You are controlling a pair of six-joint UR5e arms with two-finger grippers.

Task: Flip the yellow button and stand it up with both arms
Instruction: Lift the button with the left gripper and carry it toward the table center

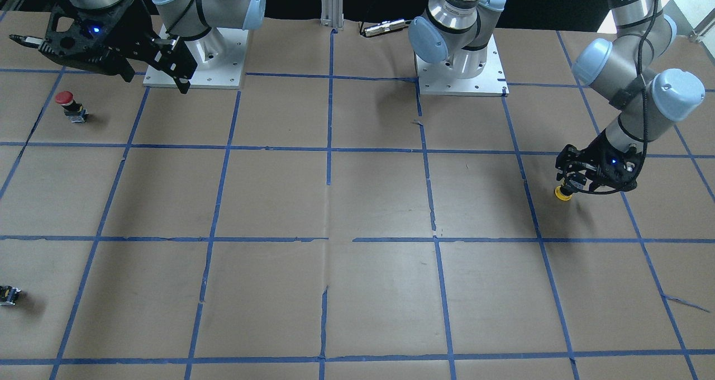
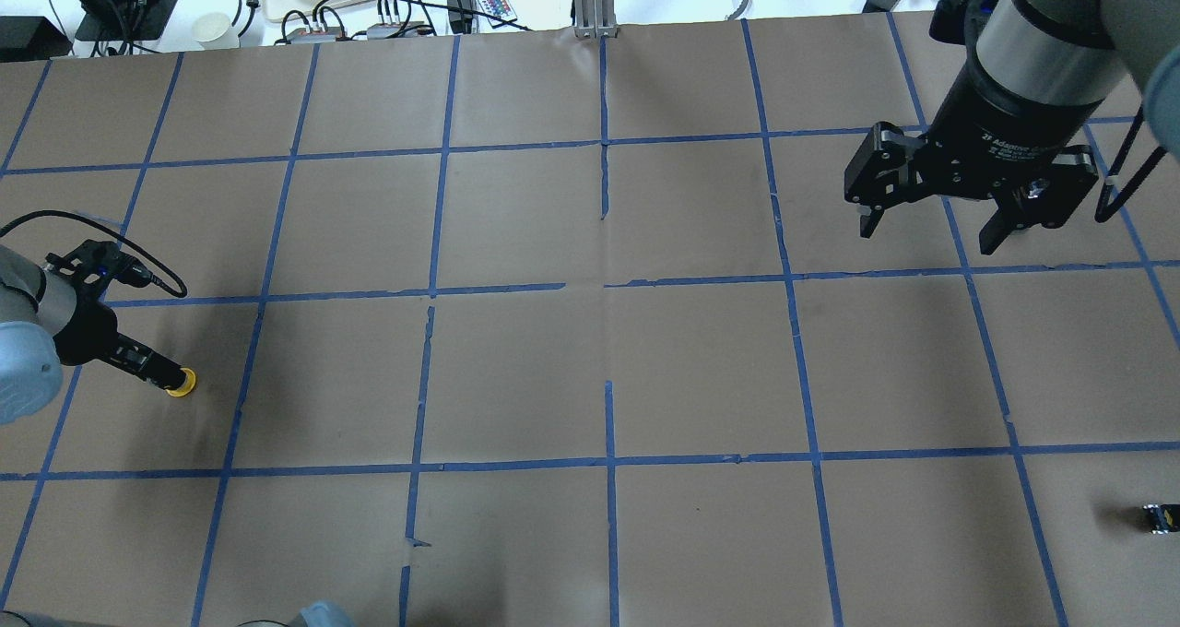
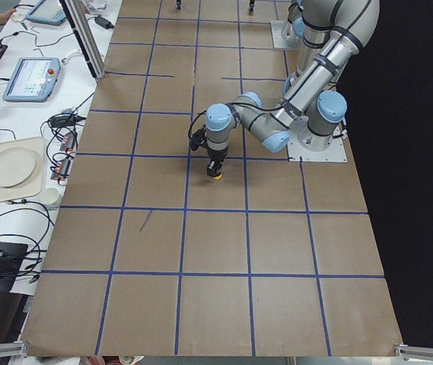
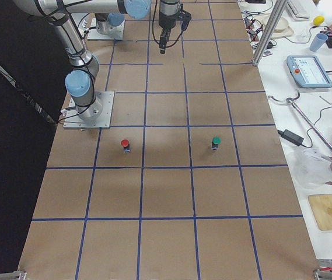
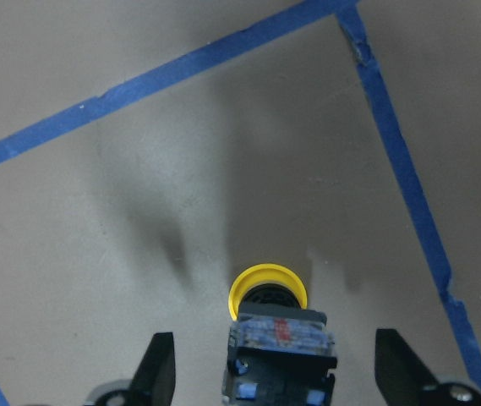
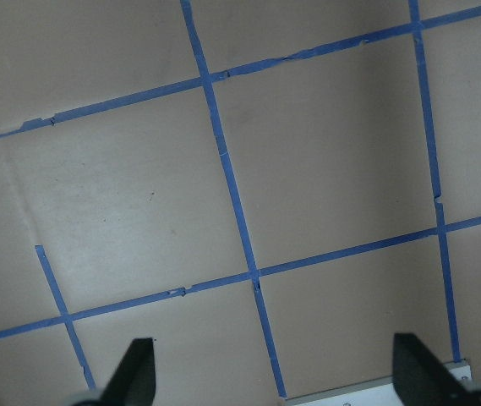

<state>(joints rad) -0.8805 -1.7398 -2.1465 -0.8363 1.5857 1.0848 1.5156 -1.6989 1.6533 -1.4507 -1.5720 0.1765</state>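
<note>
Yellow button (image 1: 562,193) noted cap-down on table (image 1: 380,201) at robot's left, body upward, between parted fingers of left gripper (image 5: 276,355); gaps either side confirmed by left wrist view only. Right gripper (image 2: 929,235) spread, raised, well apart. Red-capped and green-capped buttons (image 1: 8,294) far off. Green cap (image 4: 215,142) recorded in right-side view alone.

Button (image 1: 563,194) — between left gripper's (image 5: 275,337) jaws

Two arms (image 1: 625,72) (image 1: 212,0), one yellow button (image 1: 563,193), one red button (image 1: 70,105), one green button (image 4: 215,142).
</note>
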